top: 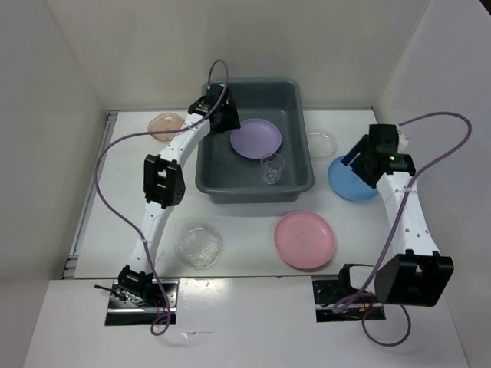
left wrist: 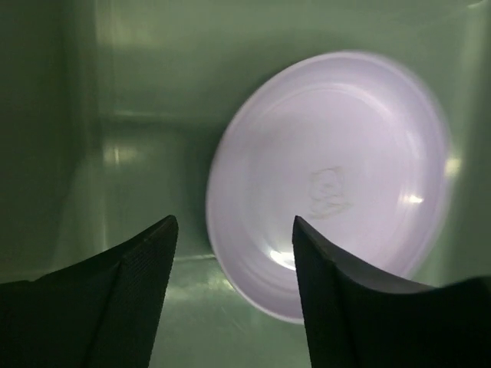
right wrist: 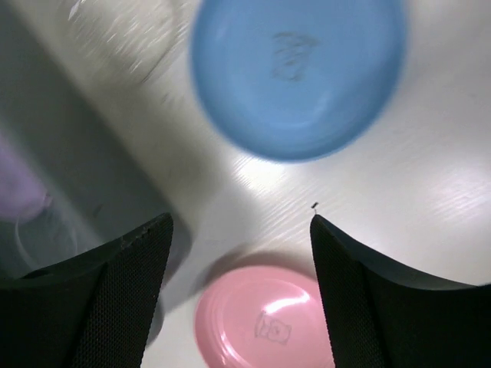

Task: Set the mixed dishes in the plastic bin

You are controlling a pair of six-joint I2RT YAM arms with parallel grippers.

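Note:
The dark grey plastic bin holds the lilac plate and the clear plastic cup. My left gripper hangs open and empty over the bin's left side; its wrist view shows the lilac plate on the bin floor. My right gripper is open and empty above the blue plate, which also shows in the right wrist view. The pink plate lies on the table in front of the bin, also in the right wrist view. The peach dish lies left of the bin.
A clear textured dish lies at the front left, another right of the bin. White walls close in the table on three sides. The bin's dark wall shows in the right wrist view.

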